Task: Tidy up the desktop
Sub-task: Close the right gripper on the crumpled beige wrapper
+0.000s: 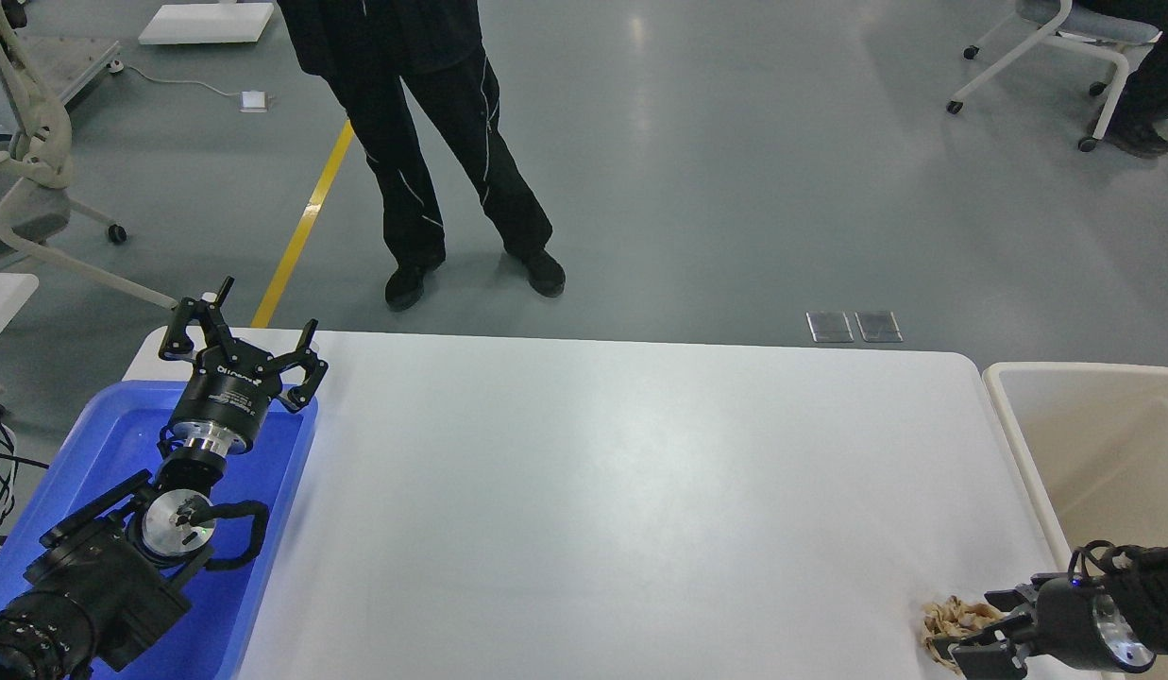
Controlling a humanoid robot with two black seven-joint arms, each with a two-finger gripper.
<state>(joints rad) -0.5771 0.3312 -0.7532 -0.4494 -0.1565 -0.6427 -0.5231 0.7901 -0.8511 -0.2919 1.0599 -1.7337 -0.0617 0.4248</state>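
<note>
The desktop (621,501) is a large white tabletop with rounded corners. A small crumpled tan scrap (952,619) lies at its near right corner. My right gripper (988,626) is low at that corner, its open fingers on either side of the scrap's right part. I cannot tell whether they touch it. My left gripper (242,329) is open and empty, held above the far end of the blue plastic tray (121,444) at the table's left edge.
A beige bin with a white rim (1093,444) stands just right of the table. A person in black (432,142) stands on the floor beyond the far edge. Wheeled chairs stand at far left (36,179) and far right (1046,47).
</note>
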